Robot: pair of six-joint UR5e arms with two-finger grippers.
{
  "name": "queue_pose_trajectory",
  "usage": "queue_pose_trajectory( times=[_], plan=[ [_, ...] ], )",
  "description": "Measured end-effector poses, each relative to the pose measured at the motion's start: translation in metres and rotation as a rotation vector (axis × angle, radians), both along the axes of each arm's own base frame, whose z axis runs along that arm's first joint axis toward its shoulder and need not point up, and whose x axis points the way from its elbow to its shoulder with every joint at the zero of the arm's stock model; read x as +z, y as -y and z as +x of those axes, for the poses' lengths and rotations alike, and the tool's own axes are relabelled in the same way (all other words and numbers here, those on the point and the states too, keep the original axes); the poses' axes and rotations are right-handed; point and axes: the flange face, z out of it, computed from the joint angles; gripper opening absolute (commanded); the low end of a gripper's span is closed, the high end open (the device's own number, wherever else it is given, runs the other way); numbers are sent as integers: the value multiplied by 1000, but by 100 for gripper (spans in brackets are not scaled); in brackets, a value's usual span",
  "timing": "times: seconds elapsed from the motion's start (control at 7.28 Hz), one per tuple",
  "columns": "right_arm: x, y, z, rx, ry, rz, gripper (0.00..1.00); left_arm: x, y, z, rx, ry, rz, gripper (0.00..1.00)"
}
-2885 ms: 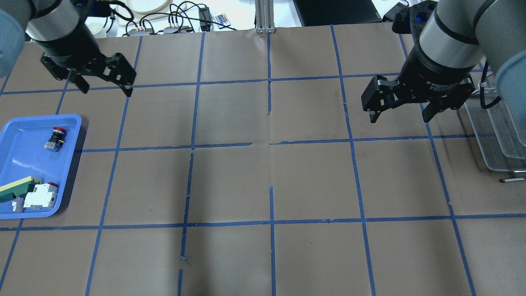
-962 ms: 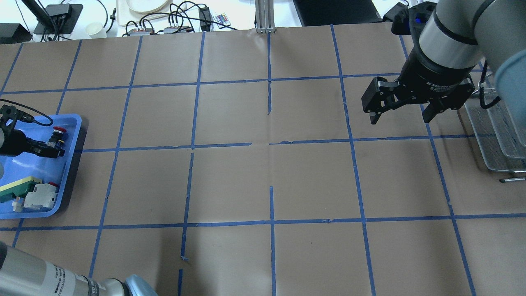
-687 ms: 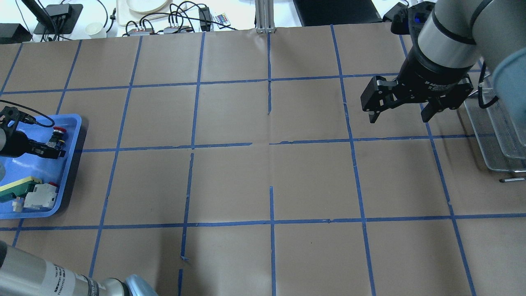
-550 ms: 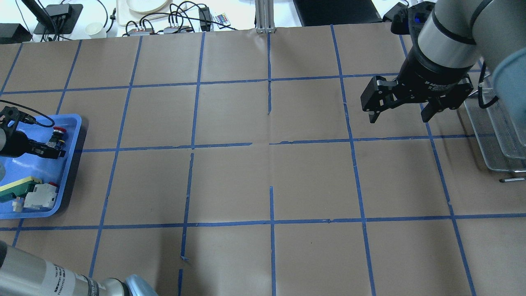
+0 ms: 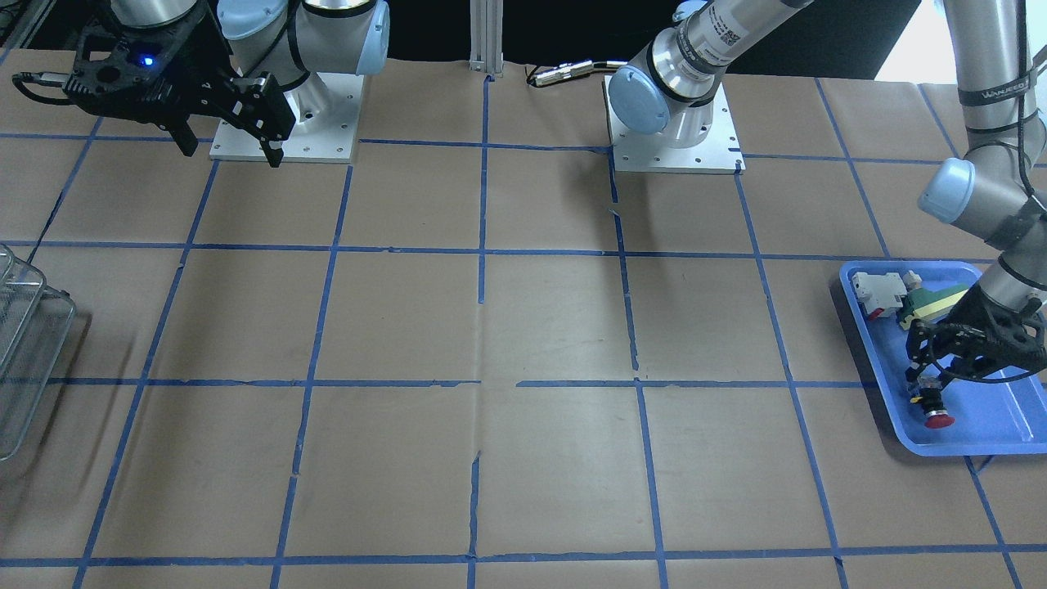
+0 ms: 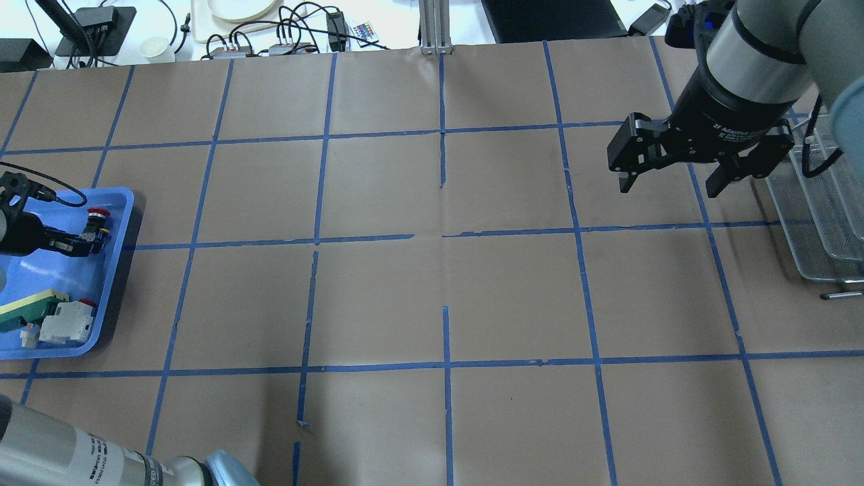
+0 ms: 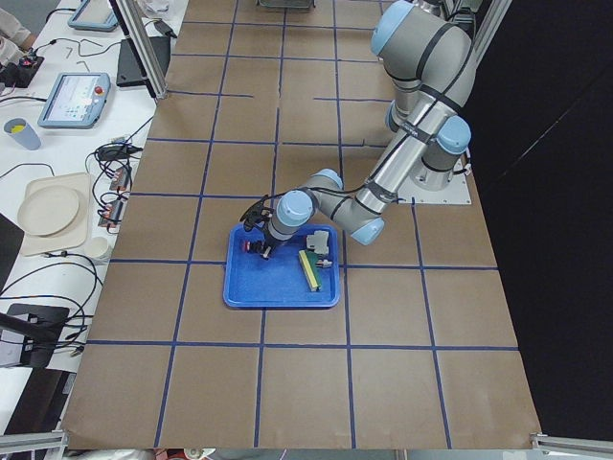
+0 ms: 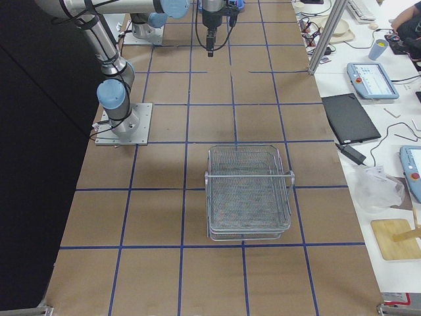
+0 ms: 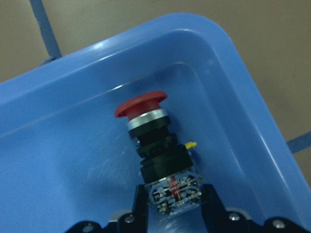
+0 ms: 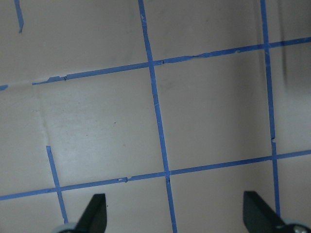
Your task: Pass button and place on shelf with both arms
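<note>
Filmed from six places around one taped table (image 6: 378,297).
Looked forward and down from behind the robot overhead, and faced back at it steeply from across the table, sharing the blue tray (image 6: 67,270) at opposite edges. Sighted along the table from high at each end: tray mid-frame from the left, wire basket (image 8: 248,191) mid-frame from the right. Hung very close over the push button (image 9: 155,141) in the tray's corner from the left wrist; stared down from farther at taped paper from the right wrist, fingertips (image 10: 95,211) of the right gripper (image 10: 177,211) at the bottom edge.
</note>
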Motion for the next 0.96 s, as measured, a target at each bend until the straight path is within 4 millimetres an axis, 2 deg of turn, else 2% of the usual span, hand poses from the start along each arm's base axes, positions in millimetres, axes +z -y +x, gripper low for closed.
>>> queue_pose_trajectory(
  times=[0.14, 0.27, 0.41, 0.55, 0.69, 0.82, 0.96],
  plan=[
    [-1, 0, 1, -64, 24, 3, 100, 11, 0, -1, 2, 10, -10, 13],
    [-1, 1, 4, -153, 70, 10, 100, 31, -2, -10, -5, 24, -21, 13],
    [-2, 2, 3, -248, 127, 29, 100, 62, -4, -35, -31, 22, -17, 13],
    [-5, 3, -5, -340, 221, 76, 100, 98, -8, -77, -81, 0, 6, 13],
    [-7, 5, -23, -454, 359, 151, 100, 136, -14, -133, -155, -28, 35, 13],
    [-8, 7, -37, -594, 493, 231, 100, 166, -21, -196, -248, -60, 57, 13],
    [-8, 9, -41, -740, 599, 309, 100, 188, -28, -262, -361, -82, 62, 13]
  ],
)
